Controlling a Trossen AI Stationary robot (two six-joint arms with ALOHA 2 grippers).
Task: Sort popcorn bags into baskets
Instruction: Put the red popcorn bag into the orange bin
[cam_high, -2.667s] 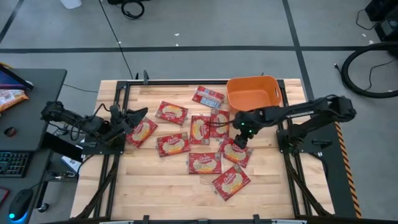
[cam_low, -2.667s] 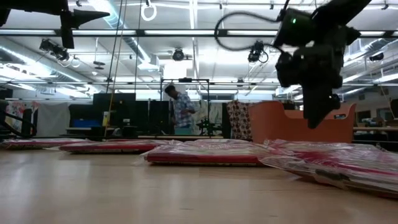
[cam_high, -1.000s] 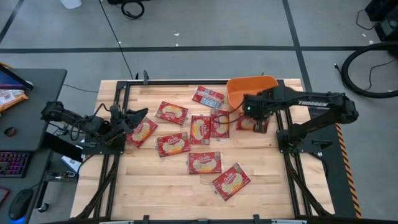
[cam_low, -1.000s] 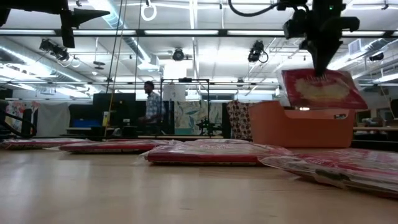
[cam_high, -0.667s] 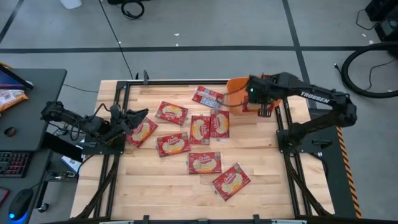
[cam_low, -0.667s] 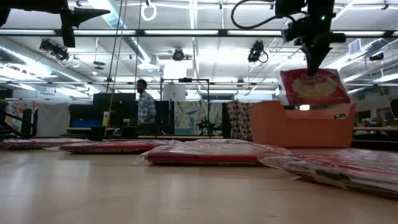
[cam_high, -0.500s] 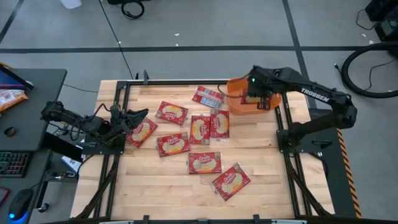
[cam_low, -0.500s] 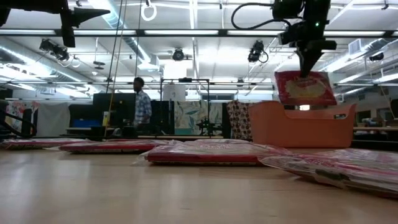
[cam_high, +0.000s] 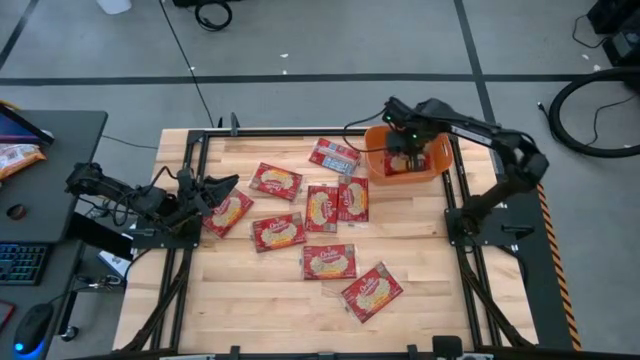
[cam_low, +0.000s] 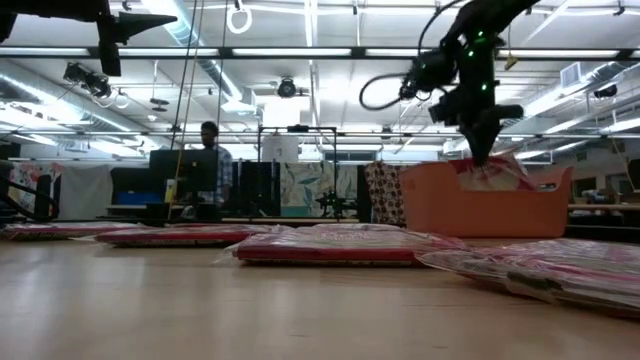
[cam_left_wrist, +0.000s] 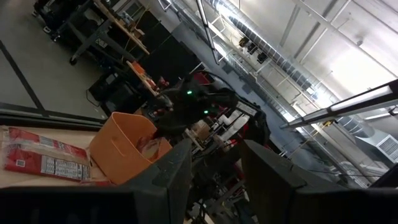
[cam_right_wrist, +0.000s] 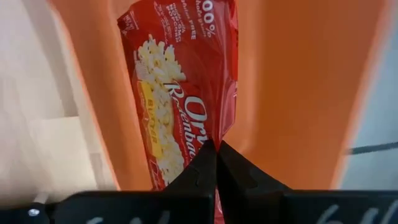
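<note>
While hanging over the orange tub (cam_high: 436, 152)
my right gripper (cam_right_wrist: 216, 147) pinches a popcorn bag (cam_right_wrist: 180, 93), fingers fully together.

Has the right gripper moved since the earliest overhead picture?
Yes. The right gripper, jaws shut on a popcorn bag, has gone from over the scattered bags toward the table's far edge and now hangs over the orange tub.

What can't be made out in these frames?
- Tub floor: high view, hidden by the right gripper and its held bag; low view, by the tub wall.
- Left gripper in the low view: cut off by the top edge.
- Bag under the left gripper: partly covered.
</note>
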